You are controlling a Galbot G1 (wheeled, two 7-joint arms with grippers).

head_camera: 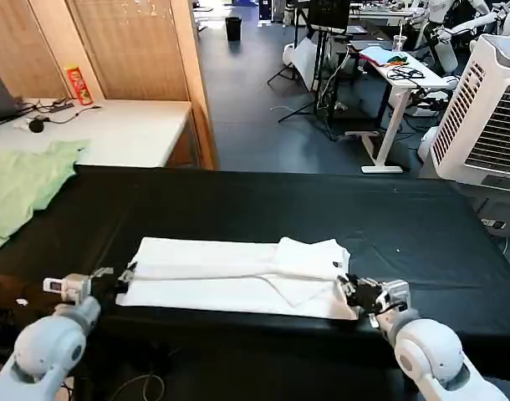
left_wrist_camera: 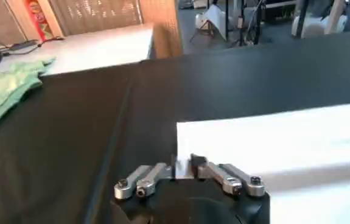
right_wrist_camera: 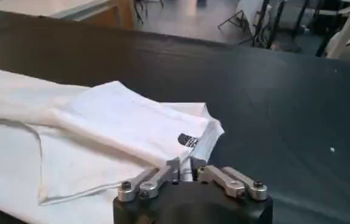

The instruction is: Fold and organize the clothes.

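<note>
Nearest the robot, both grippers sit at the near edge of the black table, one at each end of the T-shirt. The left gripper is at the shirt's left end; in the left wrist view its fingers are drawn together just in front of the cloth's edge, with nothing held between them. The right gripper is at the right end, jaws likewise drawn narrow on the hem — the right wrist view shows white fabric caught at the fingertips.

The T-shirt lies flat across the table's near middle as a long, narrow white band, its sides already turned in and a sleeve laid over the body near the right end. A small dark label shows at that end's fold. So the lengthwise folds look done; what seems left is bringing the ends together into a compact packet and setting it tidy — likely the step the right gripper's pinch is preparing.

Farther off, a light green garment hangs over the table's far-left corner, well apart from the shirt. Beyond it stands a white desk with a red can.
</note>
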